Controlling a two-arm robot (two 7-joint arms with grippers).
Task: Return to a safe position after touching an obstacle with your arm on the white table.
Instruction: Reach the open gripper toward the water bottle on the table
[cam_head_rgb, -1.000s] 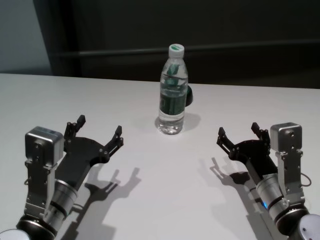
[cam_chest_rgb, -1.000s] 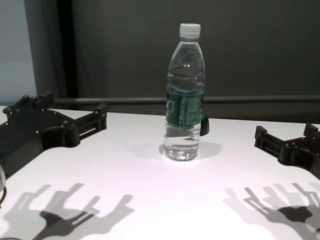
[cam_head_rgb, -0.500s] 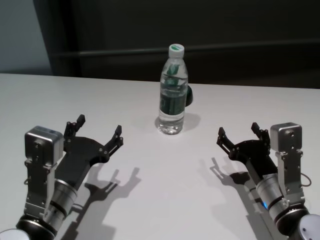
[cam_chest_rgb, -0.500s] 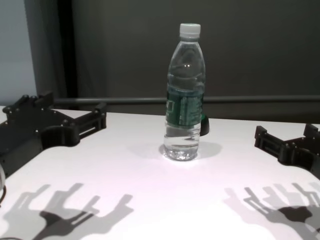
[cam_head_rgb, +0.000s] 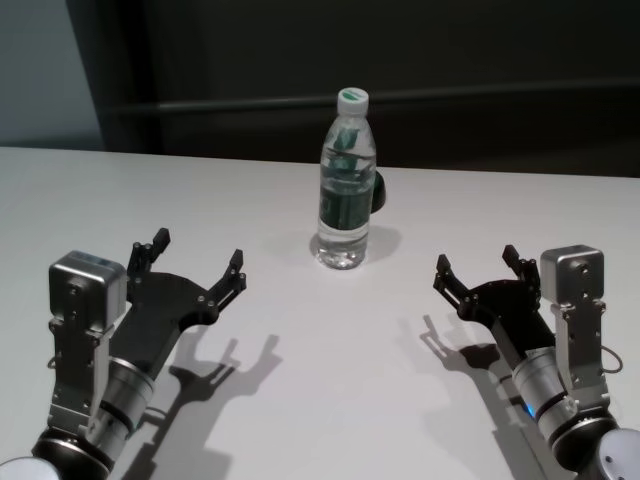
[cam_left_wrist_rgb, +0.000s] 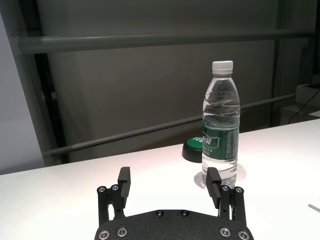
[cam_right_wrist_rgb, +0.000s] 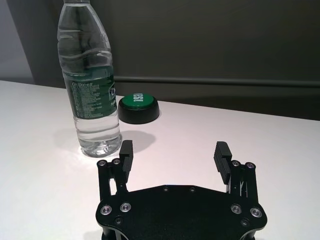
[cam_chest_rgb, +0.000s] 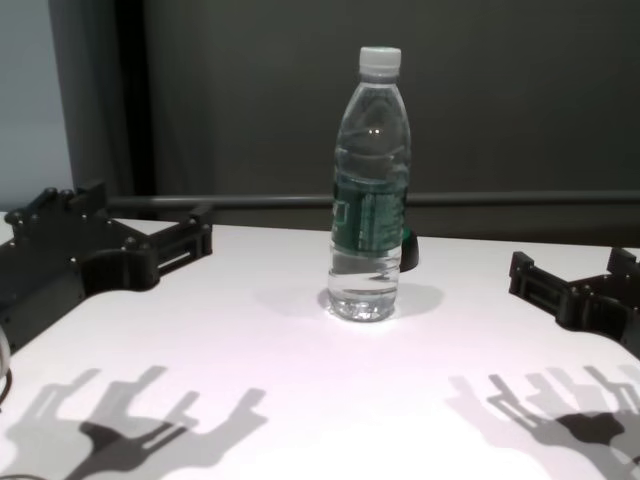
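Note:
The obstacle, a tall clear water bottle (cam_head_rgb: 346, 190) with a white cap and a dark green label, stands upright at the middle of the white table (cam_head_rgb: 330, 350). It also shows in the chest view (cam_chest_rgb: 370, 200) and in both wrist views (cam_left_wrist_rgb: 220, 135) (cam_right_wrist_rgb: 92, 85). My left gripper (cam_head_rgb: 198, 252) hovers low over the table, near and to the left of the bottle, open and holding nothing. On the near right, my right gripper (cam_head_rgb: 476, 260) is likewise open and holding nothing. Both are well apart from the bottle.
A small dark round button with a green top (cam_right_wrist_rgb: 139, 107) sits on the table just behind the bottle, toward the right. A dark wall with a horizontal rail runs along the table's far edge.

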